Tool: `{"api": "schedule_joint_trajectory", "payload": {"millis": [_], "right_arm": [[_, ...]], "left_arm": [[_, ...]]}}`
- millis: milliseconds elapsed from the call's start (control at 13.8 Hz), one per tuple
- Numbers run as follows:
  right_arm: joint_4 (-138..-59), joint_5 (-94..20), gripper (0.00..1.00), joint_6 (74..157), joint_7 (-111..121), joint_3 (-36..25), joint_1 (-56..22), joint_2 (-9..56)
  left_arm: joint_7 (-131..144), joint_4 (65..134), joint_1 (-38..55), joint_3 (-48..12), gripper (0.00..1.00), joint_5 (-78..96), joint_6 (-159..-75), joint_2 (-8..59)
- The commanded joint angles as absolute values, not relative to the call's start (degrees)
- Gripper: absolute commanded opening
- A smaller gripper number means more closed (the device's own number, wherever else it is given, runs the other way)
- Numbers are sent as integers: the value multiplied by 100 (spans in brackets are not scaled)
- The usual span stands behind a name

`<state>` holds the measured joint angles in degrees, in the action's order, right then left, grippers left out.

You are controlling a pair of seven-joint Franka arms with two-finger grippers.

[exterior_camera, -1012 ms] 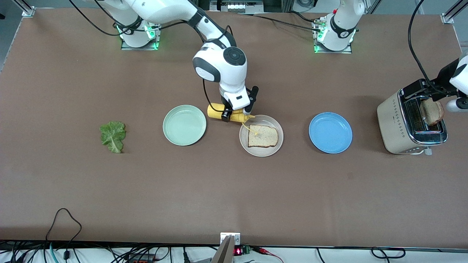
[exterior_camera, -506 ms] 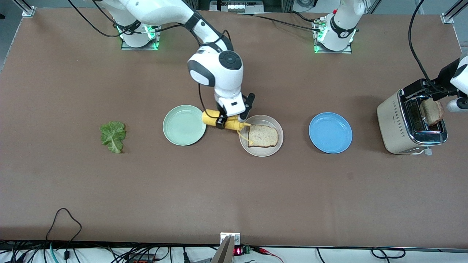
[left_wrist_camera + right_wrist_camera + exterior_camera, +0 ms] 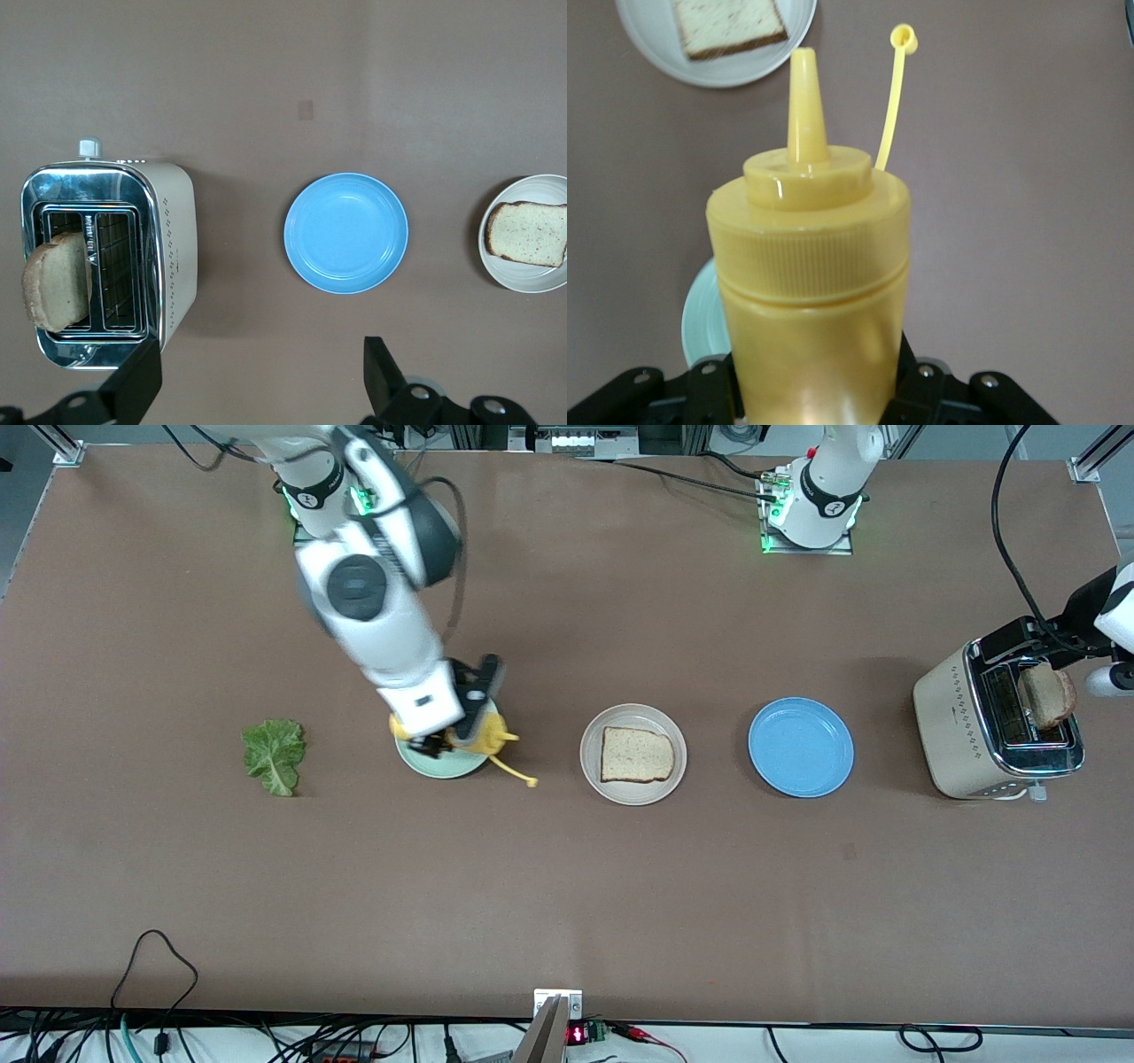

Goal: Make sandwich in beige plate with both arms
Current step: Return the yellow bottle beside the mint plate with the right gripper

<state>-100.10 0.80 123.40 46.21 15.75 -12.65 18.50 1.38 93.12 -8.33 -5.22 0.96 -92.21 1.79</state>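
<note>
The beige plate [image 3: 633, 795] [image 3: 726, 75] [image 3: 532, 279] holds one bread slice [image 3: 637, 755] [image 3: 726, 25] [image 3: 530, 232]. A second slice [image 3: 1045, 695] [image 3: 55, 288] sticks up out of the toaster [image 3: 961, 731] [image 3: 173, 239]. The lettuce leaf [image 3: 275, 755] lies on the table toward the right arm's end. My right gripper [image 3: 447, 731] [image 3: 811, 372] is shut on a yellow mustard bottle [image 3: 474, 733] [image 3: 811, 266], held over the mint-green plate [image 3: 425, 766] [image 3: 700, 319] with its cap dangling on a strap. High by the toaster, my left gripper [image 3: 1050, 654] [image 3: 257, 381] is open with nothing in it.
A blue plate [image 3: 800, 747] [image 3: 345, 232] lies between the beige plate and the toaster. Cables run along the table edge nearest the front camera.
My right arm has swung the mustard bottle away from the beige plate to over the mint-green plate. The left arm has stayed where it was.
</note>
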Motion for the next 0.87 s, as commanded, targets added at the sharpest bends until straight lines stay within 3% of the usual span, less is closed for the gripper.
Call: {"api": "schedule_joint_trajectory", "payload": {"millis": [0,506,795], "right_arm": [[-11098,-848,0,12638,6154,1731,-434,1048],[-12400,-4293,0,12920,10426,1723,851,782],[-12753,-5666,0,12501,12538,1714,1528,1036]], "left_arm": [[132,9361,-835,-562,100,26,-9229,79],[62,9466,-817,-694,100,61,-9413,-61],[70,9475,-809,-765,100,79,-9396,-105]]}}
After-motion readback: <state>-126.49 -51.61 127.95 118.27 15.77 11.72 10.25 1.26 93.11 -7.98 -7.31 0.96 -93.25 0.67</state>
